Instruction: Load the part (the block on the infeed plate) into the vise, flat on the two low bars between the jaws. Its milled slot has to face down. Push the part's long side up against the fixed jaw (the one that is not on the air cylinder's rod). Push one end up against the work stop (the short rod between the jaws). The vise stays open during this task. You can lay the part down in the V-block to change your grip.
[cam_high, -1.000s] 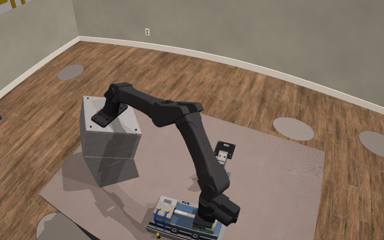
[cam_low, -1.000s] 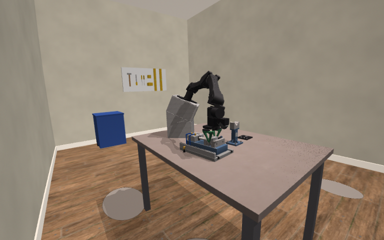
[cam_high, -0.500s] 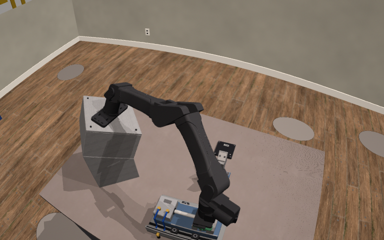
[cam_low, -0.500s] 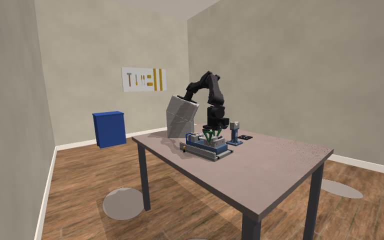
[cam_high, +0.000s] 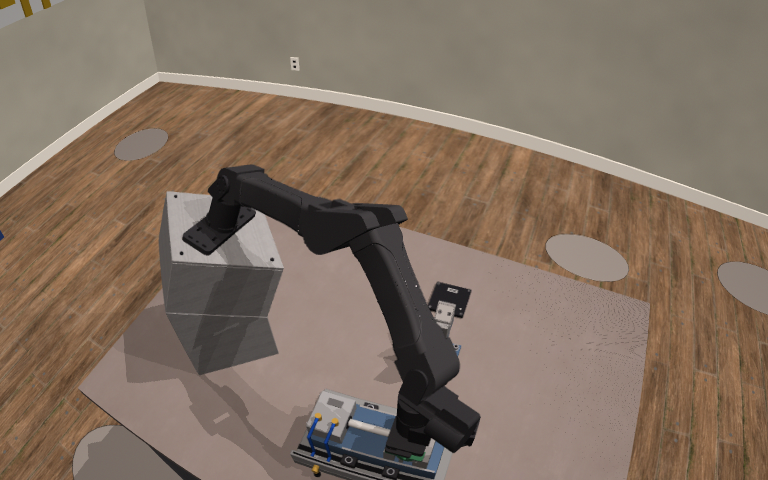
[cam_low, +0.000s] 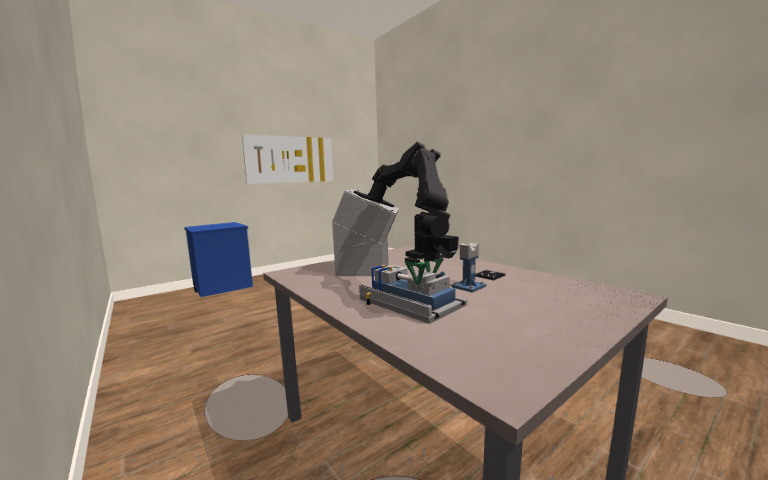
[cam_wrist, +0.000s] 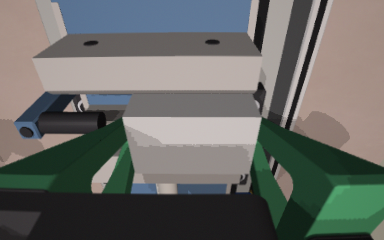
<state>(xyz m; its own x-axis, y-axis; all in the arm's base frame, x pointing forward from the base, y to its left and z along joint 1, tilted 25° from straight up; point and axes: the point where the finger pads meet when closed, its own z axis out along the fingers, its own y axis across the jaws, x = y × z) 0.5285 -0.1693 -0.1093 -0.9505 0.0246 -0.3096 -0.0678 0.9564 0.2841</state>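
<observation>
The part (cam_wrist: 192, 131) is a pale grey block held across its ends between my green fingers. My gripper (cam_wrist: 192, 120) (cam_low: 425, 276) is shut on it, low between the jaws of the vise (cam_high: 367, 440) (cam_low: 442, 298). The fixed jaw (cam_wrist: 150, 74) (cam_low: 437, 285) runs parallel to the part's long side, with only a thin dark line between them in the wrist view. The work stop (cam_wrist: 70, 122), a black rod, points at the part's left end, with a visible gap. The bars, the part's underside and its slot are hidden.
The cylinder housing (cam_high: 333, 416) and its white rod (cam_high: 367, 426) are at the vise's other end, with blue hoses. The V-block (cam_high: 444, 312) (cam_low: 468, 251) stands on a blue post beside the vise. The black infeed plate (cam_high: 457, 298) (cam_low: 490, 275) lies behind it.
</observation>
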